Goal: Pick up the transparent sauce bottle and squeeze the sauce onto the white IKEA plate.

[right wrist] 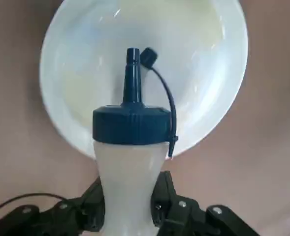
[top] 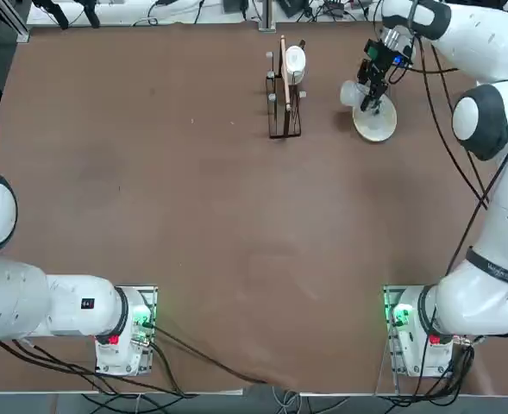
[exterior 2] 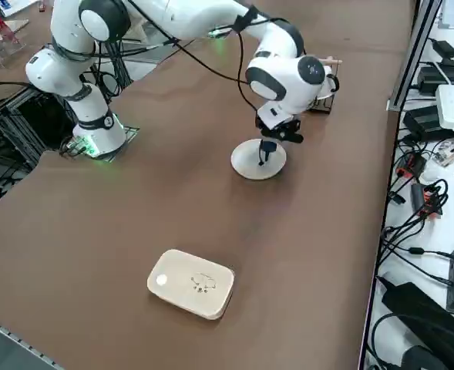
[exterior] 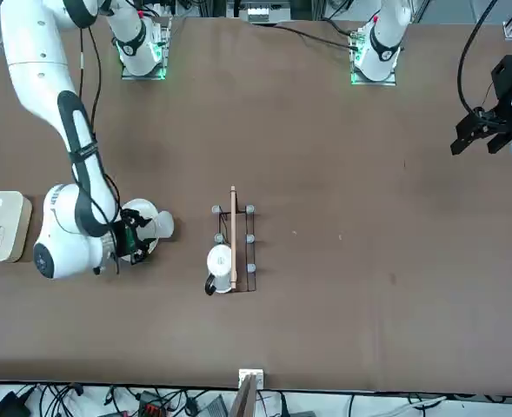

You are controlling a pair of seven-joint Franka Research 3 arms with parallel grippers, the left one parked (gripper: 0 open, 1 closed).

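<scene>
**Blue nozzle aimed at the plate, bottle pinched in the jaws**

Blue cap, whitish see-through body: that's the one transparent sauce bottle (right wrist: pixel 130 162), and it's clamped between the two fingers of the right gripper (right wrist: pixel 128 206). The jaws are closed in on the bottle's sides, squeezed against the soft plastic just below the cap. The nozzle points out over the white IKEA plate (right wrist: pixel 204 59), and the little tethered stopper hangs off to the side on its strap, so the tip is uncovered.

From overhead, the right gripper (top: pixel 373 86) sits at the far end of the table, with the bottle (top: pixel 352 92) tipped on its side and its nozzle over the plate (top: pixel 376 123).

Counting what's on the table: one plate, one bottle, one black wire rack (top: pixel 284 95) just beside them with a white mug (top: pixel 295 60) and a wooden stick in it, and one white boxy rounded thing (exterior 2: pixel 192 283) lying well apart near the table edge on the robot's right.

I can't tell whether any sauce is on the plate.
</scene>
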